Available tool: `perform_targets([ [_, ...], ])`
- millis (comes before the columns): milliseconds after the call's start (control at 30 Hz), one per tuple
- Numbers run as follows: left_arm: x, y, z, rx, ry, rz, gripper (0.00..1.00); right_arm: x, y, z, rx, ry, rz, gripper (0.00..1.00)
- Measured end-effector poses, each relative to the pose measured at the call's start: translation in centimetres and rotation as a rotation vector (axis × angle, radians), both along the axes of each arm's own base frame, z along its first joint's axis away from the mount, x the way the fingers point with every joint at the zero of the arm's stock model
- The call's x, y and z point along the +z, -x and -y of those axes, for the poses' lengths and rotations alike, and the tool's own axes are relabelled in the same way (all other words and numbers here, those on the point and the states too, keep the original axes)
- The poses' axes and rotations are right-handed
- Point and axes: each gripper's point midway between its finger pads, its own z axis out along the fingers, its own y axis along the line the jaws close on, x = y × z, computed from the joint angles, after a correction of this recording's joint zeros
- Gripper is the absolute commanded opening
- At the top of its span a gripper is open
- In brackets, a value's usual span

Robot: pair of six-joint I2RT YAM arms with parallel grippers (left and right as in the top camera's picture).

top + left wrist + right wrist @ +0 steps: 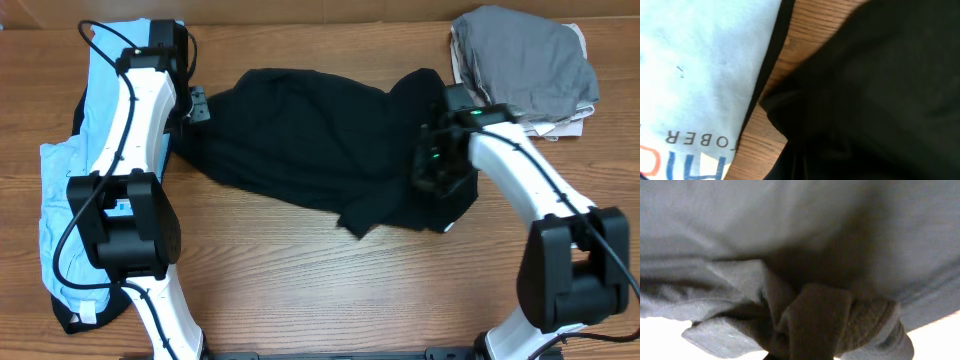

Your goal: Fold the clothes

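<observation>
The left fingers [198, 105] and the right fingers [435, 175] were both shut tight, pinching the black shirt [300, 130] on the bench [300, 270].

The left arm [135, 110] stretches forward, its left gripper [198, 104] turned inward, jaws closed; the right arm [520, 165] bends inward. The right gripper [436, 172] angles downward, jaws closed.

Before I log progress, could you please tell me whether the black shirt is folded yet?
Not folded: the black shirt lies rumpled and loosely spread on the table, its edges uneven.
</observation>
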Motion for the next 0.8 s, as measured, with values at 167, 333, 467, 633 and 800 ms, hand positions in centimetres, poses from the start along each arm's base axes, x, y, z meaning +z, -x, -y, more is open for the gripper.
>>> perform_targets([
  [167, -0.1, -0.4, 0.0, 0.001, 0.0, 0.018, 0.04, 0.2, 0.2, 4.2, -0.094, -0.018, -0.036, 0.4],
  [333, -0.1, -0.5, 0.1, -0.001, 0.008, 0.02, 0.04, 1.4, 0.8, 3.7, -0.077, -0.036, -0.063, 0.56],
  [467, -0.1, -0.5, 0.2, 0.002, 0.012, 0.021, 0.04, 4.4, 0.3, 0.9, 0.005, -0.048, 0.02, 0.6],
  [633, -0.1, -0.5, 0.2, 0.008, 0.014, 0.022, 0.04, 7.8, 0.8, -4.4, 0.124, -0.061, 0.129, 0.64],
  [800, -0.1, -0.5, 0.2, 0.007, 0.017, 0.023, 0.04, 6.8, 1.6, -9.8, 0.22, -0.009, 0.169, 0.66],
])
